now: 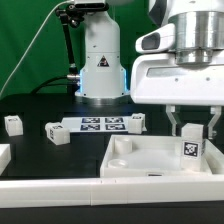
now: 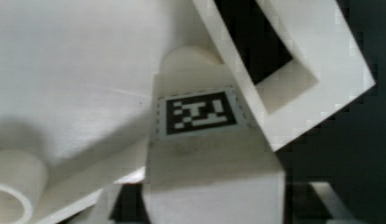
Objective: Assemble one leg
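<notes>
The tool (image 1: 190, 130) hangs over the exterior view's right end of the white tabletop (image 1: 140, 160), its 2 fingers (image 1: 172, 122) closed on the leg (image 1: 190, 147), which stands upright with its foot at the raised rim. That piece's left half holds 2 round white pegs.

The leg is a small white post with 1 black-and-white tag on its face; the wrist view shows it (image 2: 204, 150) close against the rim.

On the black table (image 1: 30, 105), 3 more legs (image 1: 13, 124) lie apart, beside 1 marker board (image 1: 98, 125).
</notes>
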`<state>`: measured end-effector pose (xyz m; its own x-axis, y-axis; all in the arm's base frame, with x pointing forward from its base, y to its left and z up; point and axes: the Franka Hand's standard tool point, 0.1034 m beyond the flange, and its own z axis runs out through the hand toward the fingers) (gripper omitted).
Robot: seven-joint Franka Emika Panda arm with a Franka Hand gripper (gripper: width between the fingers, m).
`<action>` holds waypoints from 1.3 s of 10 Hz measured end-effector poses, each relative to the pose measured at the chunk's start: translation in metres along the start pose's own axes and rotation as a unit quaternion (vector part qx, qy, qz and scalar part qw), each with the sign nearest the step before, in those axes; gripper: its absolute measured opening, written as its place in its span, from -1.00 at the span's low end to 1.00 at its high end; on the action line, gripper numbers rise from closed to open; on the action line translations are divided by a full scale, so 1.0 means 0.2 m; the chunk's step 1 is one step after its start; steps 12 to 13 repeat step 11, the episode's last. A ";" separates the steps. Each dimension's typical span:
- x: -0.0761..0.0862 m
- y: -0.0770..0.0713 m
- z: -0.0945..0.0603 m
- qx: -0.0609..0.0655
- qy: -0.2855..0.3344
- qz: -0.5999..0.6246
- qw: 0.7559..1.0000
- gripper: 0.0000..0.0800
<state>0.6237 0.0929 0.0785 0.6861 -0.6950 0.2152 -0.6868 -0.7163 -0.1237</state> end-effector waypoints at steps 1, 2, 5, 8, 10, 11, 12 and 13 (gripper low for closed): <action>0.01 0.01 0.00 -0.001 0.004 0.026 1.000 -0.21; 0.02 0.02 0.00 -0.002 0.004 0.034 0.999 -0.21; 0.02 0.02 0.00 -0.002 0.003 0.042 0.999 0.51; 0.01 0.02 0.00 -0.002 0.003 0.042 0.999 0.62; 0.01 0.02 0.00 -0.002 0.003 0.042 0.999 0.62; 0.01 0.02 0.00 -0.002 0.003 0.042 0.999 0.62; 0.01 0.02 0.00 -0.002 0.003 0.042 0.999 0.62; 0.01 0.02 0.00 -0.002 0.003 0.042 0.999 0.62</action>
